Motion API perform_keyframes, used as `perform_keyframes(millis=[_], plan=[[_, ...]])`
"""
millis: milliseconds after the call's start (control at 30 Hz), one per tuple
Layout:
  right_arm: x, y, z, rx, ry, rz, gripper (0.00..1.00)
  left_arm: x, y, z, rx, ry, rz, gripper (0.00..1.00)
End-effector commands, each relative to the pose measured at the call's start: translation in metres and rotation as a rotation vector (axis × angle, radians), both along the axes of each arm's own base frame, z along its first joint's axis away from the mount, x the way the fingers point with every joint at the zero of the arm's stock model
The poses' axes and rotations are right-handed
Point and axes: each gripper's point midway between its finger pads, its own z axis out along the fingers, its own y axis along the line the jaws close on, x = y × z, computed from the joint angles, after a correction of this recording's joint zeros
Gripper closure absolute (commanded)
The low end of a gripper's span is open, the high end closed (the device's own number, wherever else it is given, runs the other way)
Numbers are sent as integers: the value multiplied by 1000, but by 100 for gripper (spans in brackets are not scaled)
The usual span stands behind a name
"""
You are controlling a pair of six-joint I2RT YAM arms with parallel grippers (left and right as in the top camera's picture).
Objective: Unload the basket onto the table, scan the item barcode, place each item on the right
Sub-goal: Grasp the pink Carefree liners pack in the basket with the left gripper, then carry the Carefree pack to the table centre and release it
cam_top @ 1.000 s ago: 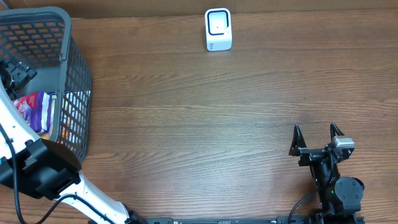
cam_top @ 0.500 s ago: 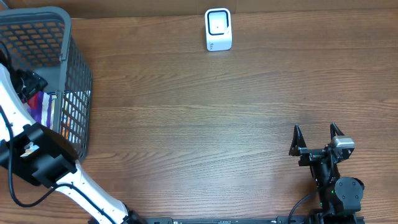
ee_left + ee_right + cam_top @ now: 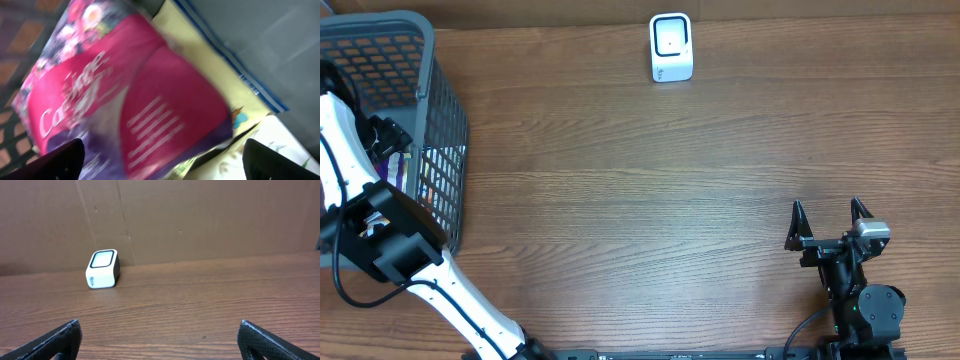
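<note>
A pink and purple snack packet (image 3: 125, 90) with white lettering lies in the grey mesh basket (image 3: 432, 110) at the table's left edge. My left gripper (image 3: 162, 160) hangs inside the basket just above the packet, its dark fingertips (image 3: 65, 157) wide apart and open, straddling the packet's lower end. In the overhead view the left gripper (image 3: 384, 135) covers most of the packet. The white barcode scanner (image 3: 671, 47) stands at the far middle of the table. My right gripper (image 3: 830, 215) rests open near the front right, holding nothing, facing the scanner (image 3: 102, 268).
A pale yellow pack with a blue edge (image 3: 215, 60) lies under and beside the pink packet in the basket. The basket's tall mesh walls surround the left arm. A cardboard wall (image 3: 200, 215) stands behind the scanner.
The left gripper has moved rightward and nearer inside the basket, closing in on the pink packet. The right arm has not moved.
</note>
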Motion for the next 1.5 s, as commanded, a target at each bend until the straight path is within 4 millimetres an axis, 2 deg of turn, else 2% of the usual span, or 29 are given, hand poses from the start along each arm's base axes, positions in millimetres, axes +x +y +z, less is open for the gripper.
perform_keyframes(millis=[0,67,267,333,433,567,633,667,700,800,933,1200,1367,1467], plan=[[0,-1,-2,-1,-2,-8,0,7,3,-6,19,5,-41,10],[0,-1,-2,-1,-3,-8,0,7,3,-8,17,9,-41,20],[0,-1,-2,-1,-3,-8,0,1,1,-10,7,38,-39,25],[0,-1,-2,-1,-3,-8,0,-2,-1,-11,0,51,-38,30],[0,-1,-2,-1,-3,-8,0,-7,-4,-19,-16,75,-39,33],[0,-1,-2,-1,-3,-8,0,-20,-7,-35,-23,137,-38,53],[0,-1,-2,-1,-3,-8,0,-22,-5,-35,-15,146,-38,75],[0,-1,-2,-1,-3,-8,0,-21,-5,-34,-13,145,-37,92],[0,-1,-2,-1,-3,-8,0,-21,-5,-32,-10,141,-37,96],[0,-1,-2,-1,-3,-8,0,-17,-2,-21,3,123,-36,96],[0,-1,-2,-1,-3,-8,0,-6,1,10,31,62,-37,96],[0,-1,-2,-1,-2,-8,0,17,-7,111,78,-202,-36,96],[0,-1,-2,-1,-3,-8,0,25,-36,192,75,-465,-96,96],[0,-1,-2,-1,-2,-8,0,18,-55,246,106,-615,-139,96]])
